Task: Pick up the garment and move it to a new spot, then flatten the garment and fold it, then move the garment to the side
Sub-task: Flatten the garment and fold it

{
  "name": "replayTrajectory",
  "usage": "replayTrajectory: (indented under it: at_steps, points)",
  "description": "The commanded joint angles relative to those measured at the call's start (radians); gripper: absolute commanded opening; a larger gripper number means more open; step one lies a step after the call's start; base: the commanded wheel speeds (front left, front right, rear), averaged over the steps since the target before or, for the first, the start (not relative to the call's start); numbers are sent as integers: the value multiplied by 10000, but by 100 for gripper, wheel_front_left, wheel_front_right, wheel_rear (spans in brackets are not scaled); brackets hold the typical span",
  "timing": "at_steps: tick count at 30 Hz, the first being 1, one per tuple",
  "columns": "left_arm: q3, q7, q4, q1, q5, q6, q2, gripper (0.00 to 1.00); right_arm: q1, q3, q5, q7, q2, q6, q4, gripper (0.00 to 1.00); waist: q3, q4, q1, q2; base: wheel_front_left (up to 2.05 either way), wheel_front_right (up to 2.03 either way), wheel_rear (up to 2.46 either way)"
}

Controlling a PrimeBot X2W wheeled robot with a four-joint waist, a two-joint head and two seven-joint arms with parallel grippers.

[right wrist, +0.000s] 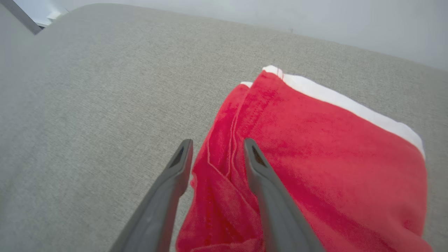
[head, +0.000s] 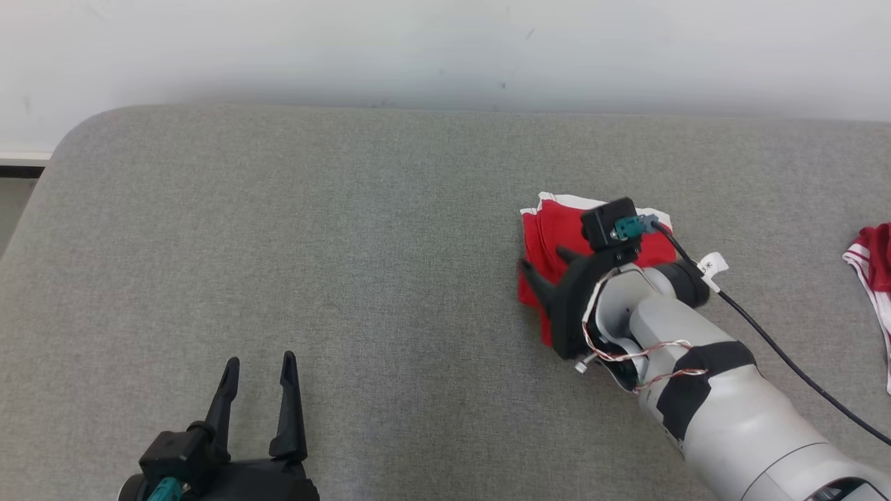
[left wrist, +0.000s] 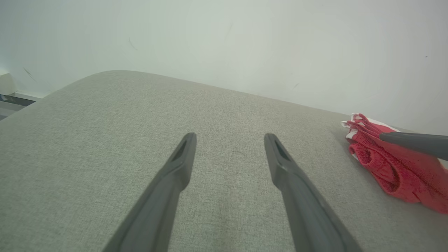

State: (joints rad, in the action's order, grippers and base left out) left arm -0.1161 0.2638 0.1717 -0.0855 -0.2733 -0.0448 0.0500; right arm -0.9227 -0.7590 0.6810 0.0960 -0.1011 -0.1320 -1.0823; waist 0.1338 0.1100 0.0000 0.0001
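Note:
The garment (head: 550, 233) is red with a white band and lies folded on the grey padded surface (head: 348, 243), right of centre. My right gripper (head: 546, 263) reaches over its left edge. In the right wrist view the right gripper (right wrist: 217, 141) is open, its fingers straddling the garment's (right wrist: 315, 147) folded left edge without pinching it. Near the front edge at lower left, my left gripper (head: 260, 360) is open and holds nothing. From the left wrist view, the left gripper (left wrist: 229, 138) hovers over bare surface, with the garment (left wrist: 395, 171) far to the right.
Another red and white piece of cloth (head: 873, 271) lies at the right edge. A black cable (head: 766, 341) trails from my right wrist across the surface. A white wall (head: 445, 49) runs along the far edge. The surface's rounded corner (head: 76, 139) is at back left.

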Motion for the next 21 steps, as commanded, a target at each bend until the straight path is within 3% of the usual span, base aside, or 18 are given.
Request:
replayTrajectory:
  at_steps: [1, 7, 13, 14, 15, 21]
  points:
    - [24, 1, -18, -15, 8, -54, 12, 100, 81, 66, 131, -85, -5, 33, 145, 100, -41, -27, 0, -1, 0, 0, 0]
    - [188, 1, -22, 159, 34, -5, 9, 100, 34, 570, 670, -712, -1030, 33, 1138, 100, -253, -196, 0, -1, 0, 0, 0]
    - [186, 1, 32, 224, 83, 71, 9, 100, 552, 822, 139, -1366, -2033, 33, 574, 99, -369, -246, 0, -1, 0, 0, 0]
    - [167, 1, 44, 227, 87, 80, 10, 100, 654, 822, 33, -1477, -2089, 33, 432, 42, -372, -241, 0, -1, 0, 0, 0]
    - [146, 1, 51, 231, 89, 86, 10, 100, 757, 787, -88, -1607, -2074, 33, 337, 0, -367, -233, 0, -1, 0, 0, 0]
    - [82, 1, 66, 197, 103, 137, 10, 100, 1229, 479, -529, -2034, -1552, 33, 2, 0, -284, -154, 0, -1, 0, 0, 0]
